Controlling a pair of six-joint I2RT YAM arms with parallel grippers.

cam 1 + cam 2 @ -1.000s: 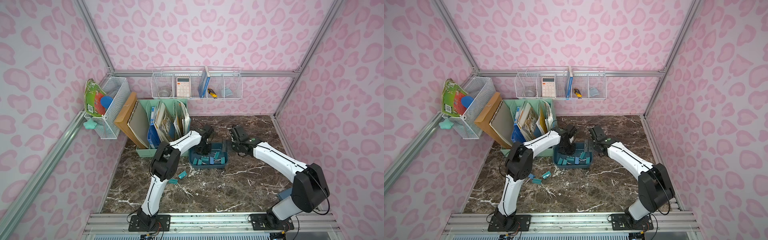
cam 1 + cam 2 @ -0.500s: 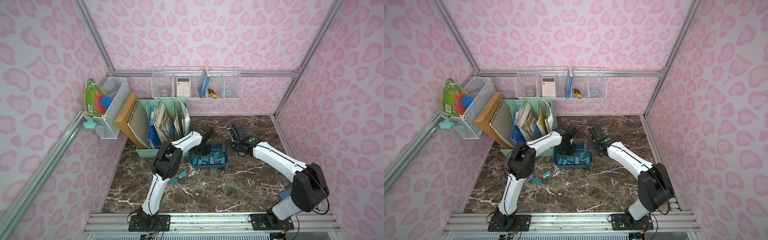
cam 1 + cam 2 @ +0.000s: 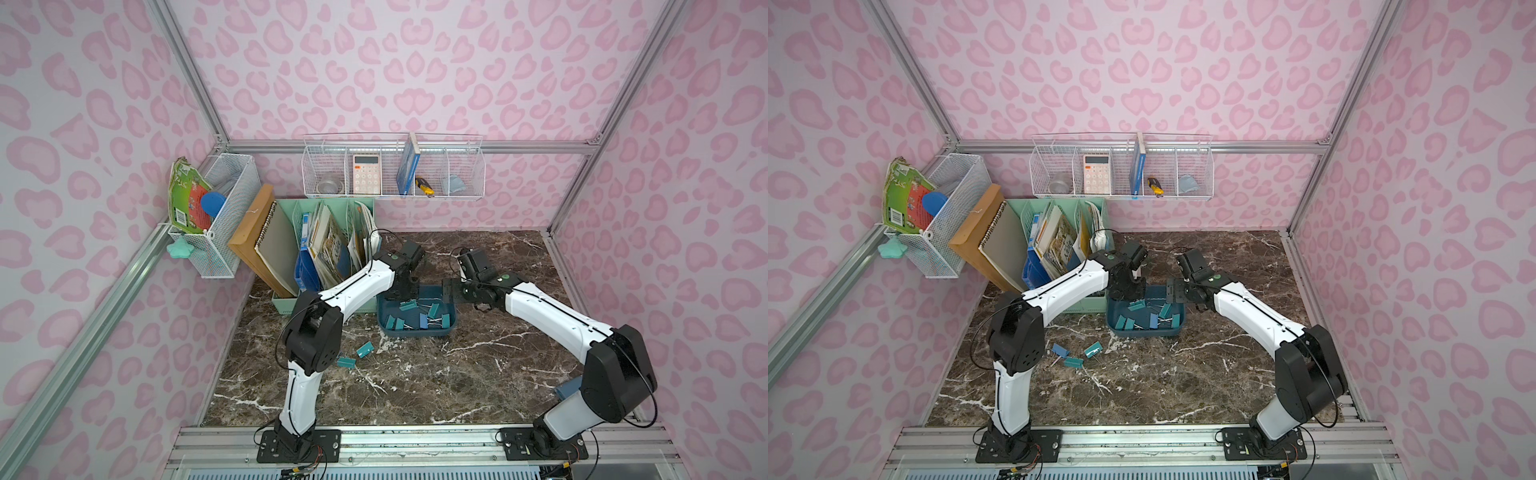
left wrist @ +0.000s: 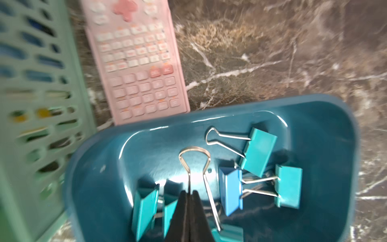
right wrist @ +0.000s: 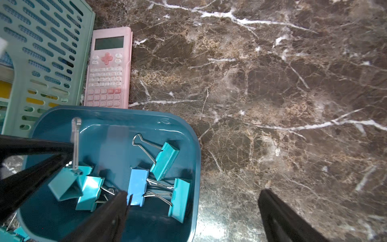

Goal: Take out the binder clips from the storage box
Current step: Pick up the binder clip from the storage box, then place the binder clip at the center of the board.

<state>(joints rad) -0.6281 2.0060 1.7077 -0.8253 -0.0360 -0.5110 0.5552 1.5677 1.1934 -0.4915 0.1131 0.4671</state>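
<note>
midway through emptying the box: gripping the silver wire handle (image 4: 194, 153) of a teal binder clip (image 5: 67, 184) with the fully closed left gripper (image 4: 189, 193), low inside the dark blue storage box (image 4: 100, 167) beside a pink calculator (image 4: 138, 62). holding nothing in the right gripper (image 5: 193, 193), spread wide astride the box's wall. several more clips inside, three loose clips (image 3: 1073, 361) out on the marble table (image 3: 1183, 374). next, likely: lift straight up clear of the rim without snagging neighbours, carry over, release.

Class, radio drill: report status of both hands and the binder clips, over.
Left hand shut on a clip by its wire handle, in the box. Right hand open, astride box rim. Other clips inside.
</note>
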